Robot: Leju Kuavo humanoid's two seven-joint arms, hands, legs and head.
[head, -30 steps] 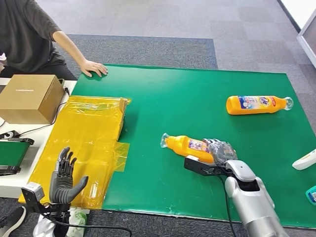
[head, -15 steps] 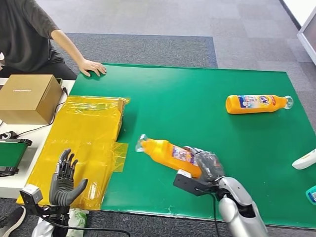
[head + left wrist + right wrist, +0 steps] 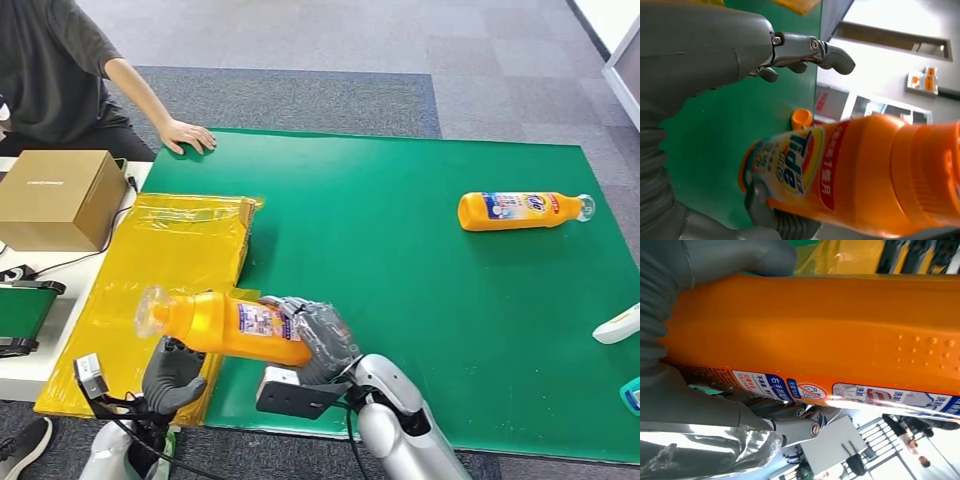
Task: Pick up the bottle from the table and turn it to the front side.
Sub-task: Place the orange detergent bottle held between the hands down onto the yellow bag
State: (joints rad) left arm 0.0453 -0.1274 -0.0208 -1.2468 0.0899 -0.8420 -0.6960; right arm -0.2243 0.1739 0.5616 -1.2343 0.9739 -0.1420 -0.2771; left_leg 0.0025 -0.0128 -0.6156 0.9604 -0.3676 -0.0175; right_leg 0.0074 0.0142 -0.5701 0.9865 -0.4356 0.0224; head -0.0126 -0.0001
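An orange detergent bottle (image 3: pixel 226 325) hangs level above the front left of the green mat (image 3: pixel 392 220), clear cap pointing left. My right hand (image 3: pixel 321 340) grips its base end; in the right wrist view the bottle (image 3: pixel 828 325) lies across that hand (image 3: pixel 696 405), back label showing. My left hand (image 3: pixel 173 375) sits just under the bottle's neck end. In the left wrist view the fingers (image 3: pixel 817 52) are spread and apart from the bottle (image 3: pixel 851 170), whose front label faces that camera. A grey part lies under the bottle there; I cannot tell whether it touches.
A second orange bottle (image 3: pixel 521 210) lies at the mat's far right. Yellow plastic sheeting (image 3: pixel 173 250) covers the mat's left end, beside a cardboard box (image 3: pixel 60 195). A person's hand (image 3: pixel 189 137) rests on the far left corner. A white object (image 3: pixel 619 325) lies at the right edge.
My right hand has lifted the bottle off the mat and carried it left, over the mat's front left. My left hand has come in under the bottle's neck.
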